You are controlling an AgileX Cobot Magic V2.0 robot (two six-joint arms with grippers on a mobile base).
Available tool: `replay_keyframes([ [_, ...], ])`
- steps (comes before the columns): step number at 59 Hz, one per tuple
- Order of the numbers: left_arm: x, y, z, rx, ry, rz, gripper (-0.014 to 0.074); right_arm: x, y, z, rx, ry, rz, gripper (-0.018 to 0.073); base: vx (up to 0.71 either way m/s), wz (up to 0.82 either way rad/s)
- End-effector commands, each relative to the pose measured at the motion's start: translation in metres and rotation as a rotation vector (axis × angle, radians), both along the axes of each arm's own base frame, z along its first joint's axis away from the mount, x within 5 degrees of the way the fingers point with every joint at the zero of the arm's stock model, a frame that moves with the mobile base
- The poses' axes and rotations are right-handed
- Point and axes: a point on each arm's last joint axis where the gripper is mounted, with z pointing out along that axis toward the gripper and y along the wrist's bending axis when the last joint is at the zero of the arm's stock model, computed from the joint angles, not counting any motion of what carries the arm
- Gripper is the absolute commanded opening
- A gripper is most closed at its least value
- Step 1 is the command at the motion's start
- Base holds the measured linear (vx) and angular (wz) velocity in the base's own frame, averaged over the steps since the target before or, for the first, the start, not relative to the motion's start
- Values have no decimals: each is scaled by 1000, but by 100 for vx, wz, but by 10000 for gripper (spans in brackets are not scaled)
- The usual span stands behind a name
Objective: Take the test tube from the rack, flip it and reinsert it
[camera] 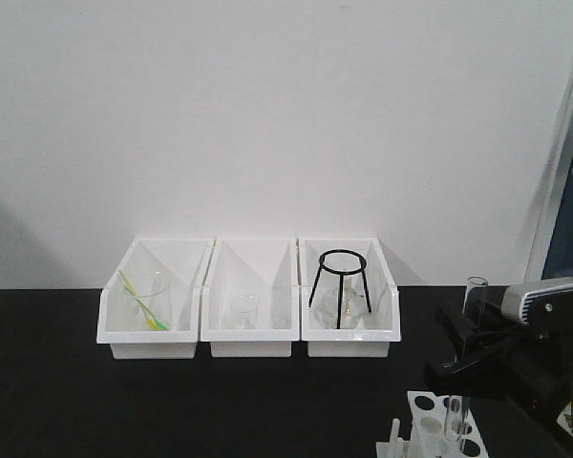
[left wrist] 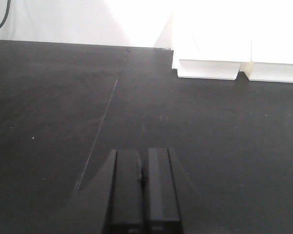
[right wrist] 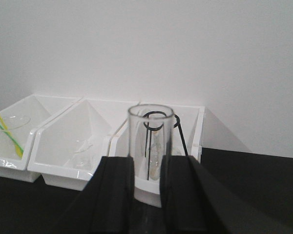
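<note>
My right gripper (camera: 470, 326) is shut on a clear test tube (camera: 476, 292) and holds it upright, open rimmed end up, above the white rack (camera: 426, 412) at the bottom right. In the right wrist view the tube (right wrist: 150, 134) stands between the two black fingers (right wrist: 118, 185), with the gripper (right wrist: 150, 163) closed around it; its lower end is hidden. My left gripper (left wrist: 142, 161) is shut and empty over bare black tabletop; it is out of the front view.
Three white bins stand in a row at the back: the left bin (camera: 149, 334) holds glassware and a yellow-green stick, the middle bin (camera: 250, 334) a small beaker, the right bin (camera: 351, 336) a black tripod ring (camera: 342, 286). The bins also show in the left wrist view (left wrist: 207, 68).
</note>
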Motion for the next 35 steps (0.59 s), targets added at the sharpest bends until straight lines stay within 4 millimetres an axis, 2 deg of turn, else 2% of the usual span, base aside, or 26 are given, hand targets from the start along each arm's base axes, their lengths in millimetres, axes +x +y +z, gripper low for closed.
replay_keyframes([
  [1,1,-1,9,5,-99,-11,-6,-6,0,17,37,-177,20,106,0,0],
  [13,1,-1,9,5,-99,-11,-6,-24,-4,-3,57,-247,28,108,0,0],
  [24,1,-1,9,5,-99,-11,-6,-24,-1,-2,43,-264,53,109,0,0],
  [35,1,-1,9,5,-99,-11,-6,-19,5,-16,12,-218,109,109,0,0],
])
